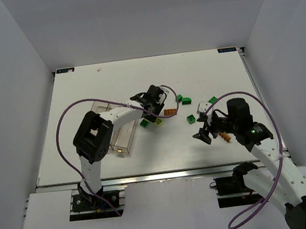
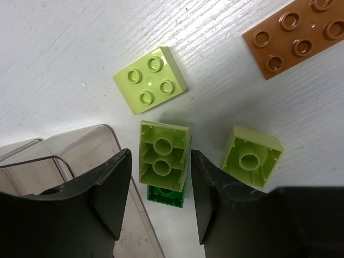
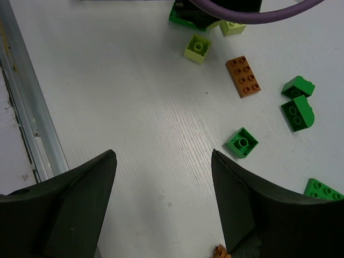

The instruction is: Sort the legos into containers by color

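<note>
Close the left hand (image 2: 160, 172), at present about half open with nothing pinched, onto the upturned lime brick (image 2: 164, 148) lying between its fingers (image 2: 107, 199) on the table (image 2: 64, 54). Centre first, so that both pads meet the long sides together: a sliver of table on one side, almost none on the other. Squeeze gently and lift straight up, minding the dark green brick (image 2: 167, 196) tucked against or under its near end (cannot tell which), lest it ride along into the wrong bin. Steer clear of the second upturned lime brick (image 2: 252, 156) just beside the outer finger, the studs-up lime square (image 2: 151, 80) beyond, and the orange-brown plate (image 2: 295, 35) farther off. Carry only a short way: look for the containers (image 2: 80, 148) just beside the other finger. Expect no brick in the part of the bins seen from the wrist; from above, note only a small yellowish speck (image 1: 121, 149) at the near end of the row, too small to name. Leave the right hand (image 3: 163, 156) hanging wide open and holding nothing, well apart, with loose green legos (image 3: 242, 142) ahead of it.
</note>
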`<state>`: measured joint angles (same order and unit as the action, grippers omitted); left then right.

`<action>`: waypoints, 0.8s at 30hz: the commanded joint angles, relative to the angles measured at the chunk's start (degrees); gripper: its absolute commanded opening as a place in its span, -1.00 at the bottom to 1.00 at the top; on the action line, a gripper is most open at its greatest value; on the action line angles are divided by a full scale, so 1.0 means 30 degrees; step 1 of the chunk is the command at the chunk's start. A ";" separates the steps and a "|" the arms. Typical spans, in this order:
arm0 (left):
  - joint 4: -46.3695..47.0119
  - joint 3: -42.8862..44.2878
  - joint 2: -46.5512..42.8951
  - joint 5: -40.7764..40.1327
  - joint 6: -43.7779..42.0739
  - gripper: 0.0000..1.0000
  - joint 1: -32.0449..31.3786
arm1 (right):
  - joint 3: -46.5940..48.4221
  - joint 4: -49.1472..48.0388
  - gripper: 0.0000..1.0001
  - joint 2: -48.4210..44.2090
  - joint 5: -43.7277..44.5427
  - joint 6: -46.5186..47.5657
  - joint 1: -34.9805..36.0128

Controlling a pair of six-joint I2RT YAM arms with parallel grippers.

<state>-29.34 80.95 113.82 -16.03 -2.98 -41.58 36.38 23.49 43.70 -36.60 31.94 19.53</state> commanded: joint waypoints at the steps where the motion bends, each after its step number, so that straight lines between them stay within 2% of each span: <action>1: 0.0084 -0.0001 -0.0822 0.0071 0.0116 0.16 0.0062 | 0.0119 -0.0592 0.53 -0.0154 -0.0398 -0.0043 0.0082; 13: -0.0004 0.0058 -0.0674 -0.0164 0.0174 0.19 0.0121 | 0.0119 -0.0592 0.53 -0.0183 -0.0427 -0.0043 0.0082; 24: -0.0092 0.0117 -0.0499 0.0012 0.0203 0.13 0.0121 | 0.0119 -0.0592 0.53 -0.0212 -0.0398 -0.0043 0.0082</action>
<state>-29.56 80.95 113.82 -16.05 -2.92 -41.41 36.38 23.49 43.70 -36.62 31.92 19.53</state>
